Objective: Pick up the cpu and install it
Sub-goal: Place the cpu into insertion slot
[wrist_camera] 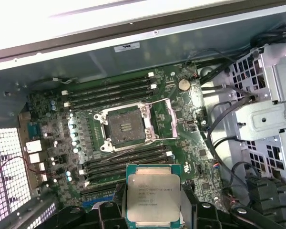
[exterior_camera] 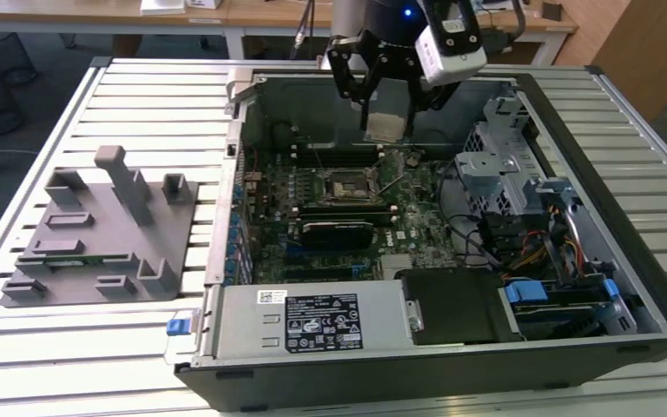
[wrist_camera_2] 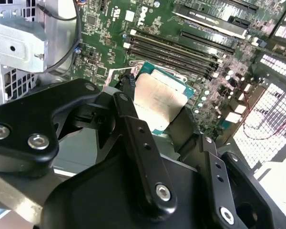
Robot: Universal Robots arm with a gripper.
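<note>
Gripper (exterior_camera: 387, 120) hangs inside the open computer case (exterior_camera: 232, 217), jaws pinching the cpu (wrist_camera: 153, 193) by two opposite edges. Cpu is in the air, near the socket (wrist_camera: 126, 128) but not over it, above the memory slots (wrist_camera: 126, 160) beside the socket. First wrist view shows the cpu's silver top facing the camera and the socket bare, its metal frame flipped open. Second wrist view shows the black fingers (wrist_camera_2: 133, 129) close up on the cpu's edges; socket is hard to make out there. Exterior view adds the grey tray (exterior_camera: 32, 291) on the slatted tabletop (exterior_camera: 102, 347), outside the case, well apart from the socket, with a green memory stick (exterior_camera: 73, 258) in it.
</note>
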